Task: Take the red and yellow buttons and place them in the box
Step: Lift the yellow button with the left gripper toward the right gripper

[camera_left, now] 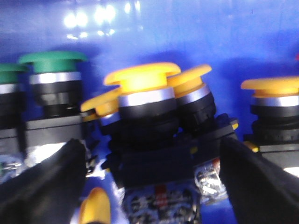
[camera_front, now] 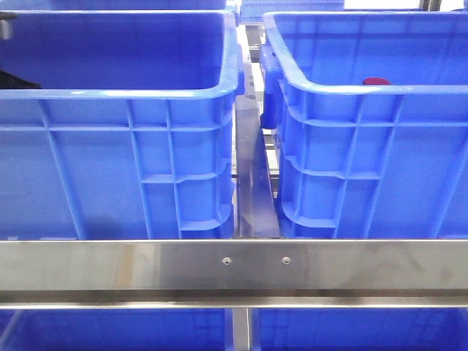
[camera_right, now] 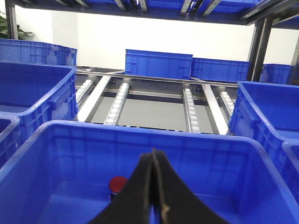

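Left wrist view shows the step in hand: the left claw point(camera_left: 149, 182) is spread wide, its two dark fingers point(camera_left: 44, 179) low on either side of a cluster of push buttons inside a blue crate. Between them stands the yellow button point(camera_left: 142, 84) — mushroom cap up, silver collar and black body below — with a second yellow one point(camera_left: 191, 86) leaning against it and green buttons point(camera_left: 53, 63) off to one side.

To do this well, I judge the claw should centre on the black body under the collar, not the sloped cap, and close only once the neighbour touching it is outside the fingers; otherwise two pieces may lift together or one may be flicked away. The picture is blurred, so the exact gap is hard to tell.

The right claw point(camera_right: 156, 186) is pressed closed with nothing between its fingers, hanging above the box point(camera_right: 140, 128). The red button point(camera_right: 117, 184) already lies on the box floor toward the back wall — its cap just shows over the rim in the front view point(camera_front: 376, 81).
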